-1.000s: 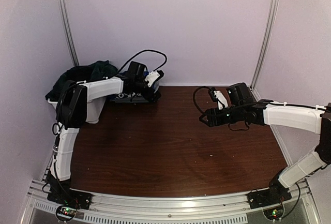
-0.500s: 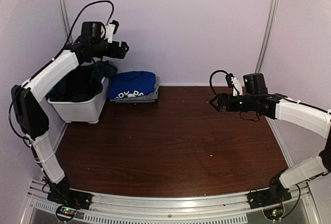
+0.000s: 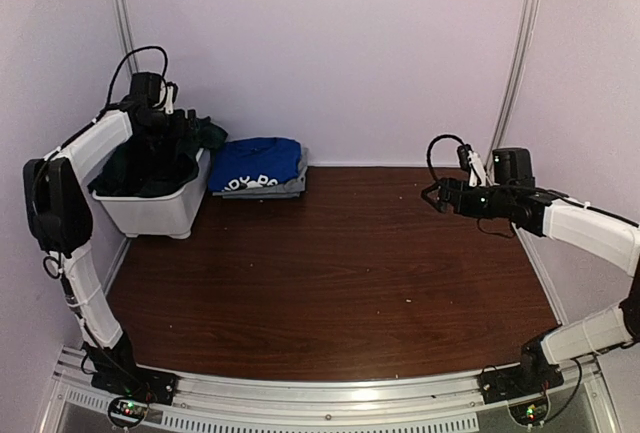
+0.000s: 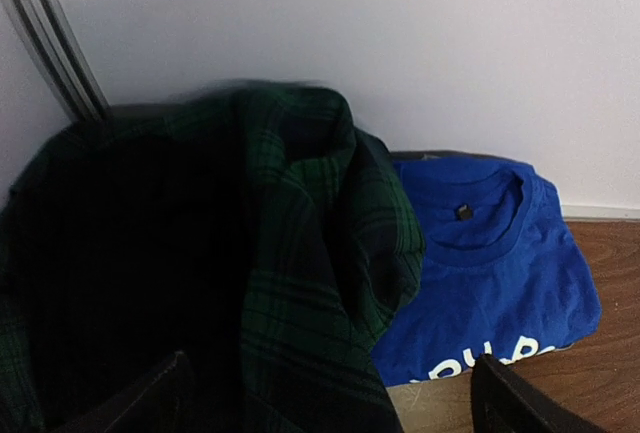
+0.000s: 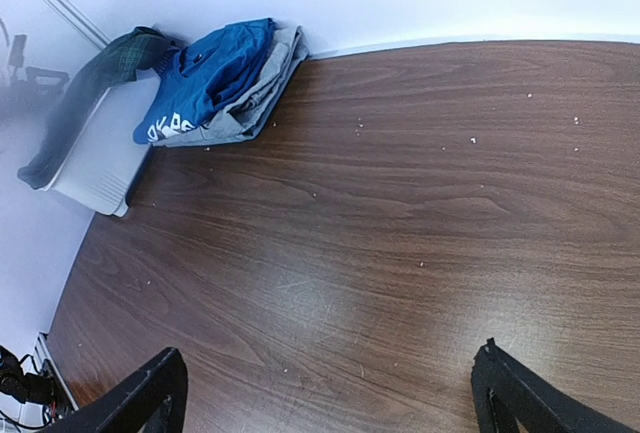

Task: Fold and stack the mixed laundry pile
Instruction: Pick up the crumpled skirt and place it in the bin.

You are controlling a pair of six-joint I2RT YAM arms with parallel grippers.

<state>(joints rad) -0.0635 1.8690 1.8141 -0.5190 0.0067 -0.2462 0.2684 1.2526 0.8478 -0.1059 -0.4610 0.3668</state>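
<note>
The dark green tartan garment point(image 4: 300, 253) is heaped in the white basket point(image 3: 155, 215), draped over its rim, and lies directly beneath and just ahead of the left gripper point(image 4: 330, 408). No long axis can be made out in the crumpled cloth as a whole. One raised fold, however, is seen running away from the gripper, roughly crosswise to the line between its two fingertips, so that it is straddled by them. The left gripper is spread wide with nothing between its fingers. No contact with the cloth is shown, and how close the tips are to it cannot be told.

To the right of this gripper, just beside the basket, the royal-blue T-shirt point(image 4: 490, 273) is laid folded on top of a folded grey garment point(image 5: 265, 88) on the surface point(image 3: 330, 273). Its collar is turned toward the wall and its white print toward the gripper.

The right gripper point(image 5: 335, 398) is likewise released and empty. It is held above a bare part of the surface, with the basket far ahead and to its left. The left arm is therefore judged much the nearer. The coming move is judged to be a straight descent onto the tartan fold, with the fingers closed across it.
</note>
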